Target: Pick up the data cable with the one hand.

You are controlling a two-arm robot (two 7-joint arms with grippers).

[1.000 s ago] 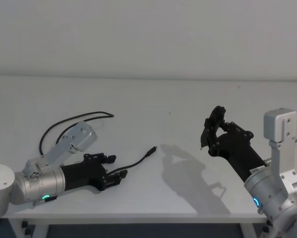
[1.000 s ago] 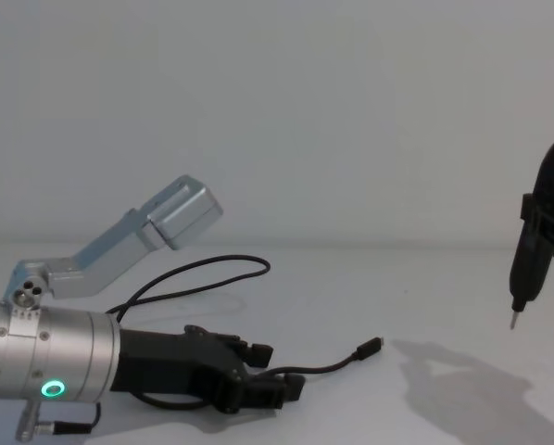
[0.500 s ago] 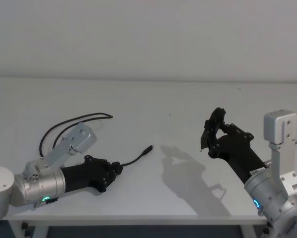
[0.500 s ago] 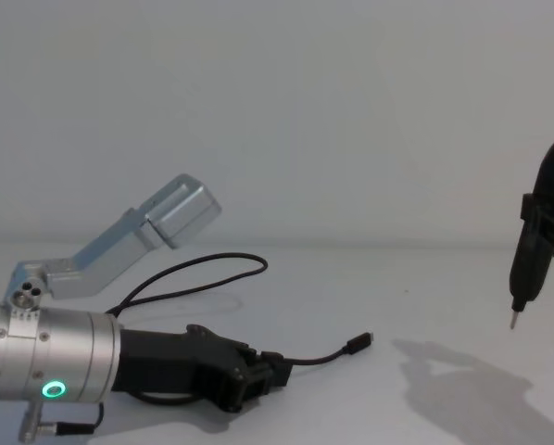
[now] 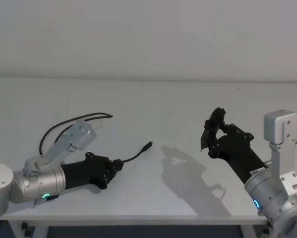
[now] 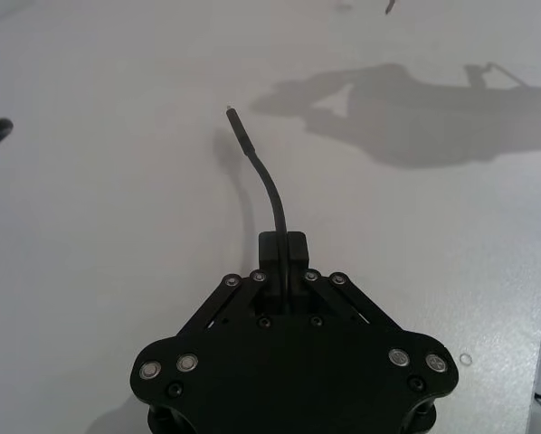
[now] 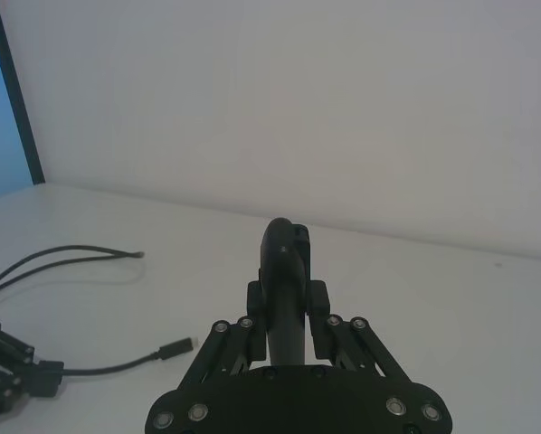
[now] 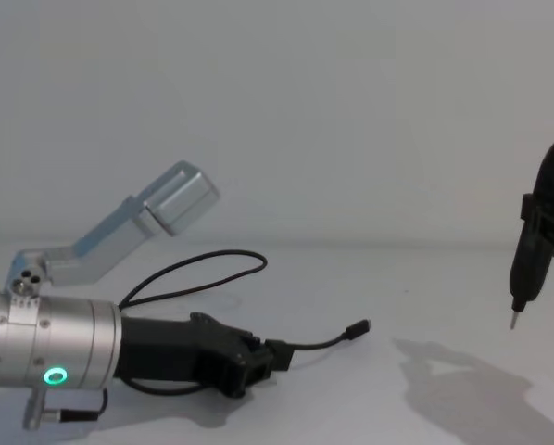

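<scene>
The cable (image 5: 134,156) is pinched just behind its plug by the left gripper (image 5: 116,166), held low over the tabletop (image 5: 163,104). This hold probably lets that end be lifted first, with the loop left trailing behind the gripper. Well apart from it, the right gripper (image 5: 214,130) is parked, clamped on a tool (image 8: 527,269).

1. The left arm (image 5: 37,184) is stretched low and nearly level at the near left. Its silver forearm is lit by a green ring, and the wrist is pointed forward and to the right.
2. The left gripper (image 6: 284,249) is held low, with its fingers (image 6: 269,246) closed tight on the data cable (image 6: 272,194).
3. The right arm (image 5: 275,196) is raised at the near right and angled up toward the left.
4. The right gripper (image 7: 287,297) is held high, with its fingers clamped on a pen-shaped tool (image 8: 527,264) whose tip is pointed downward.
</scene>
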